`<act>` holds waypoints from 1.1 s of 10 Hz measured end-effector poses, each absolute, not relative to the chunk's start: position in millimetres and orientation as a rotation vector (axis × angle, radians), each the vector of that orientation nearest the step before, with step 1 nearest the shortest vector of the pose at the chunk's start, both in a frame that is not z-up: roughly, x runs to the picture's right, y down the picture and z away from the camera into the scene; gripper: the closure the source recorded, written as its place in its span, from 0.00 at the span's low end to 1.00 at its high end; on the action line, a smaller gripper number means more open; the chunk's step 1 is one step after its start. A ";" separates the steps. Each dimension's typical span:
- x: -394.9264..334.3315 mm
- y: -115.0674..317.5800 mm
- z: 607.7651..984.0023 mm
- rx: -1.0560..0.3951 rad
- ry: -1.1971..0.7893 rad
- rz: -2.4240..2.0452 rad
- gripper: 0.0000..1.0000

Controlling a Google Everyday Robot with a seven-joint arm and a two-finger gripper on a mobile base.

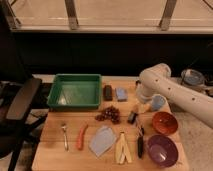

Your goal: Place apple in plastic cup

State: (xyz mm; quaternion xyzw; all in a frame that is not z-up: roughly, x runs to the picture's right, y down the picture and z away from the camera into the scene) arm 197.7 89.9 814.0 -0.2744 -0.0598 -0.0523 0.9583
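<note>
The apple (pixel 145 107) shows only as a small yellow-orange patch on the wooden table, right under my gripper (pixel 143 101). The gripper hangs down from the white arm (pixel 156 80) and covers most of the apple. Whether it touches the fruit cannot be told. The light-blue plastic cup (pixel 158 103) stands upright just right of the gripper and apple, close beside them.
A green bin (pixel 75 91) stands at the back left, with a dark block (pixel 107 92) and a blue sponge (pixel 121 94) next to it. Grapes (pixel 109 114), a carrot (pixel 81 136), a fork (pixel 65 136), a grey cloth (pixel 102 140) and a banana peel (pixel 121 149) lie in front. A red bowl (pixel 165 122) and a purple bowl (pixel 162 150) sit at the right. A chair (pixel 20 105) stands at the left.
</note>
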 end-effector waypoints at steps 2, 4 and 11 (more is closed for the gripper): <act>209.5 86.8 831.5 -0.551 -0.121 -0.091 0.35; 225.0 86.2 842.3 -0.554 -0.114 -0.066 0.35; 253.2 125.3 885.2 -0.646 -0.176 -0.005 0.35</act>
